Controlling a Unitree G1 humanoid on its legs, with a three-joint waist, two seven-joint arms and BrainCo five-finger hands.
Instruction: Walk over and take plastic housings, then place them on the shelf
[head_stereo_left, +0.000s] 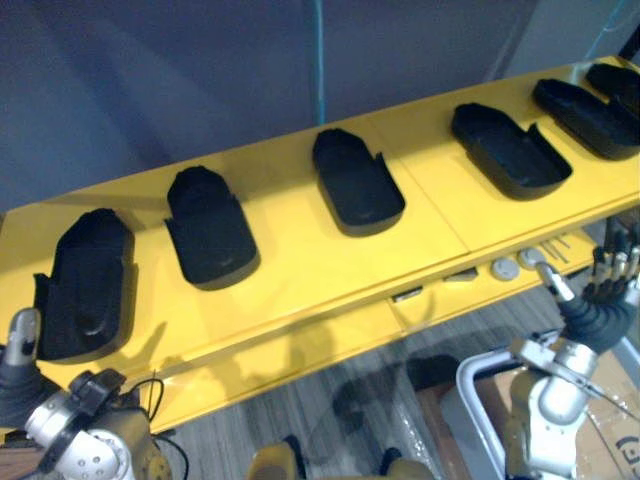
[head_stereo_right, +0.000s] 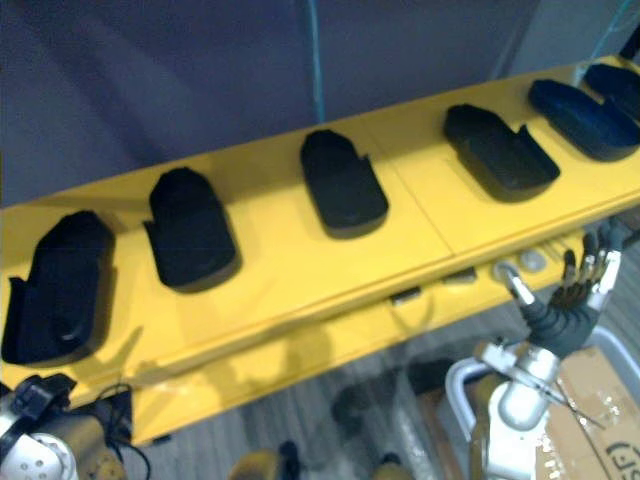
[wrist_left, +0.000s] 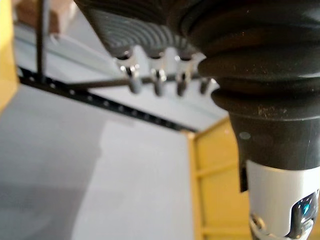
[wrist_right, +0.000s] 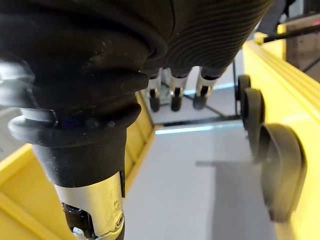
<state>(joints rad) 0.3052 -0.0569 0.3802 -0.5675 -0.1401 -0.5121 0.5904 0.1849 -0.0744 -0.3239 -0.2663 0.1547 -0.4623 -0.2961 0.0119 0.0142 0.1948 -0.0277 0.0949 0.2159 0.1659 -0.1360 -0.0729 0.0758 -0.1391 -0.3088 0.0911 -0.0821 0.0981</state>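
A long yellow shelf (head_stereo_left: 290, 250) runs slantwise across the scene. Its glossy top catches bright light, and a seam crosses it partway along. Behind it stands a plain blue-grey wall (head_stereo_left: 150, 80), with a thin teal line (head_stereo_left: 319, 50) running down it. Below the shelf lies a grey wood-grain floor (head_stereo_left: 300, 420). At the lower right, a cardboard box (head_stereo_left: 612, 425) sits beside a pale grey bin (head_stereo_left: 468, 380).

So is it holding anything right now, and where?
Nothing: the left hand and right hand are empty; the black plastic housings lie on the yellow shelf.
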